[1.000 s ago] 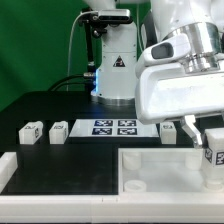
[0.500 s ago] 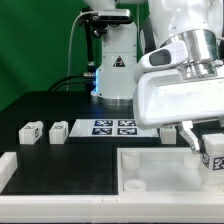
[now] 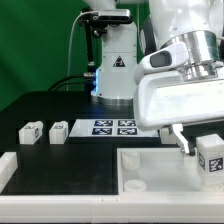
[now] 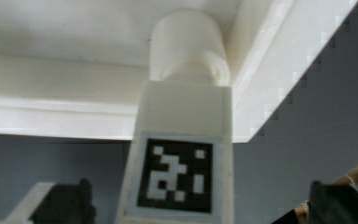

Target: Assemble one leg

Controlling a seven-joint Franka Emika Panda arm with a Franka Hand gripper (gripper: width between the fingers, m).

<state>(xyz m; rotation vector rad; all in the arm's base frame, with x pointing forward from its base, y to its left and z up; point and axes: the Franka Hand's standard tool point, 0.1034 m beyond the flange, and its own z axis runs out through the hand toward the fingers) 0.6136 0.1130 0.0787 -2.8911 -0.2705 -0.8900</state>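
The jaws have let go of the leg (image 3: 210, 158) between them. In the wrist view its sides run down between the two dark fingers (image 4: 60, 200), its black-and-white tag faces the camera, and its rounded end (image 4: 194, 50) points away from the jaws. The jaws are set wider than the leg and are still opening. In the exterior view the leg stands under the big white arm (image 3: 180, 95) with its tag turned toward the camera.

Just past the leg's rounded end is the tray (image 4: 51, 90), with a raised wall and an inside corner. The end rests on the tray. In the exterior view the tray (image 3: 150, 151) lies on the counter (image 3: 60, 105) right beside the jaws, and the leg shows in front of its end toward that view's right.

Farther from the jaws, the marker board (image 3: 113, 126) lies flat on the counter. Well apart from the jaws, beyond the board, a second leg (image 3: 59, 130) and a third leg (image 3: 30, 131) rest on the counter near one another.
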